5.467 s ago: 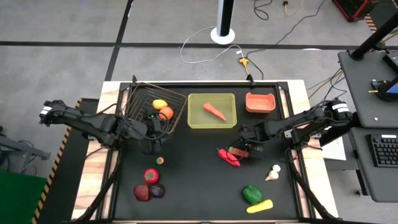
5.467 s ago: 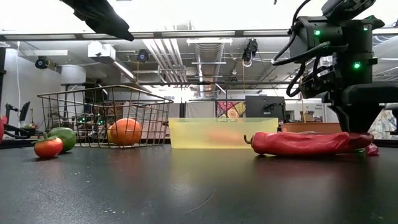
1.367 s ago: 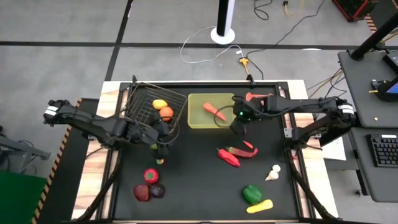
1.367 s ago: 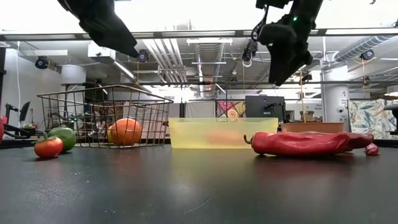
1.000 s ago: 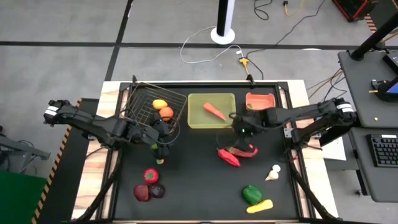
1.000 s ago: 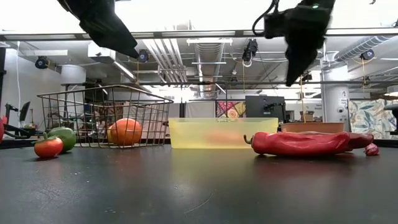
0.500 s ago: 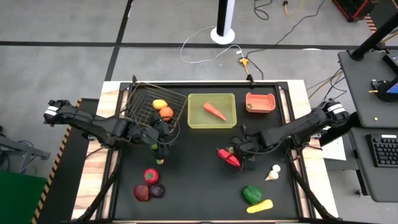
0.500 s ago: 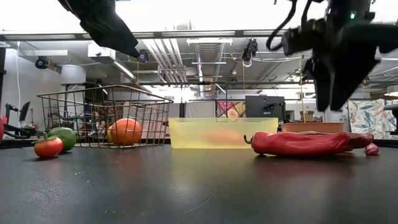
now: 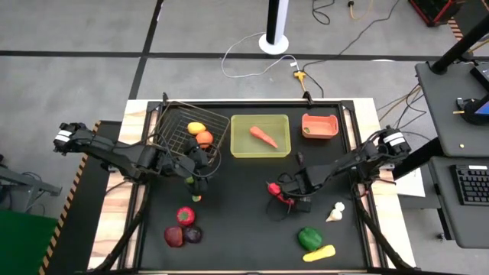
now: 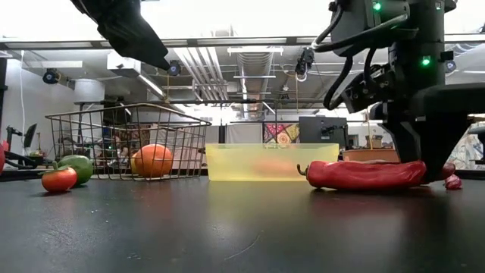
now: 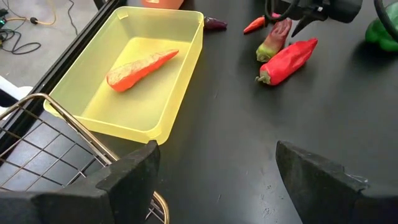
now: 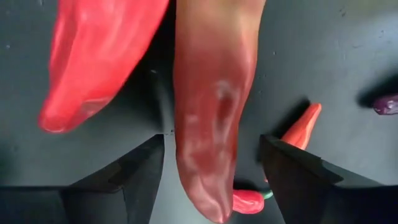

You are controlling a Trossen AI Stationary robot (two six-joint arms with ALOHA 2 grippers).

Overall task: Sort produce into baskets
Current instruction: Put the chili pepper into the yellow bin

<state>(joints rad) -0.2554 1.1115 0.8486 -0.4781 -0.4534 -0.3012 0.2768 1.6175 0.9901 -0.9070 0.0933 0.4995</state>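
My right gripper [image 9: 295, 191] is open and low over the table's middle right [image 12: 211, 143]. Its fingers [image 12: 134, 177] stand on either side of a red-and-green pepper [image 12: 214, 112], apart from it. A bright red pepper [image 12: 93, 56] lies beside that one [image 9: 278, 192], and a small red chili [image 12: 303, 127] lies on the other side. My left gripper [image 9: 195, 174] is open [image 11: 214, 152] and empty beside the wire basket [image 9: 174, 122]. The basket holds a lemon [image 9: 196, 127] and an orange fruit [image 9: 204, 138]. A carrot [image 9: 263, 137] lies in the yellow-green tray [image 9: 238, 149].
The salmon bin [image 9: 319, 116] stands at the far right. Garlic [image 9: 335, 212], a green pepper [image 9: 309, 237] and a yellow piece [image 9: 318, 252] lie near right. A small round fruit [image 9: 196, 197], a tomato [image 9: 185, 215] and a beet [image 9: 193, 234] lie near left.
My right gripper has gone from beside the tray toward the table's near edge and down, until its fingers stand low around the red-and-green pepper. The peppers have stayed where they were.
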